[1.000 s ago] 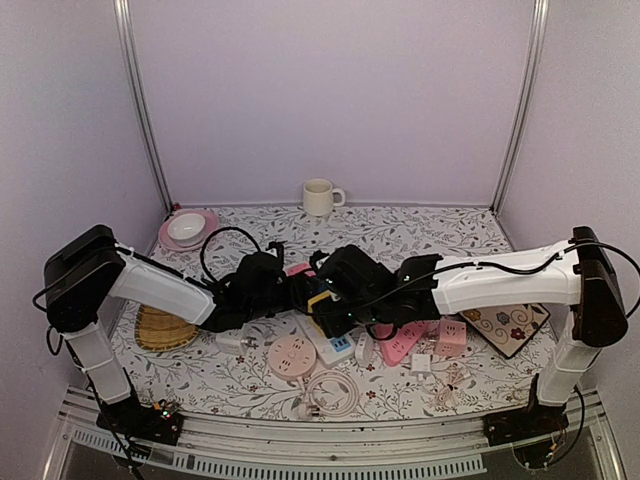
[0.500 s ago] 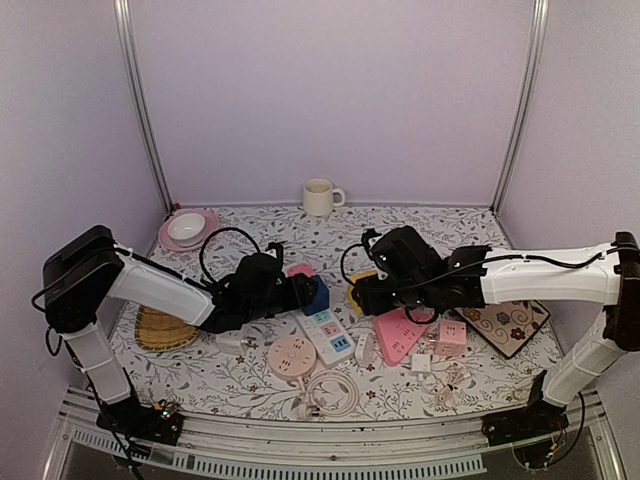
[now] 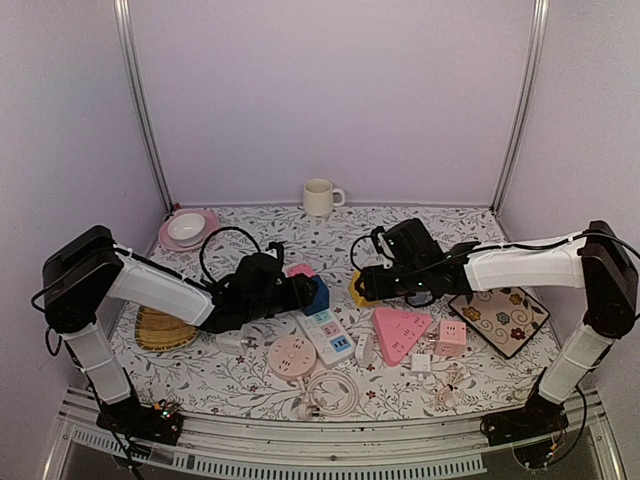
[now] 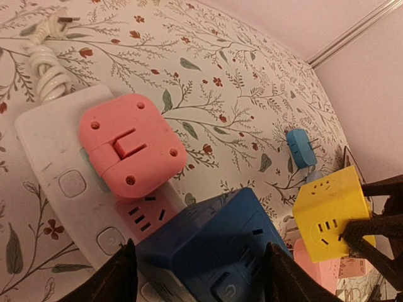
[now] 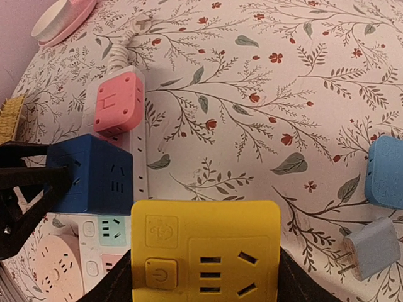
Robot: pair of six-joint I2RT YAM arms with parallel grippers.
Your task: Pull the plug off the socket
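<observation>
Yellow cube plug (image 5: 205, 251) in half-open right pincer (image 5: 205, 282)

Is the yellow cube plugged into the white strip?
Out. The right gripper holds the yellow cube clear of the white strip.

text: none | sign: power symbol | on: yellow cube (image 5: 204, 251), blue cube (image 4: 208, 248)

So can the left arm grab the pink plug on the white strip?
Probably not yet: its pincer is full, gripping the blue cube. Once free, the pink plug sits just beyond on the white strip, uncovered.
</observation>
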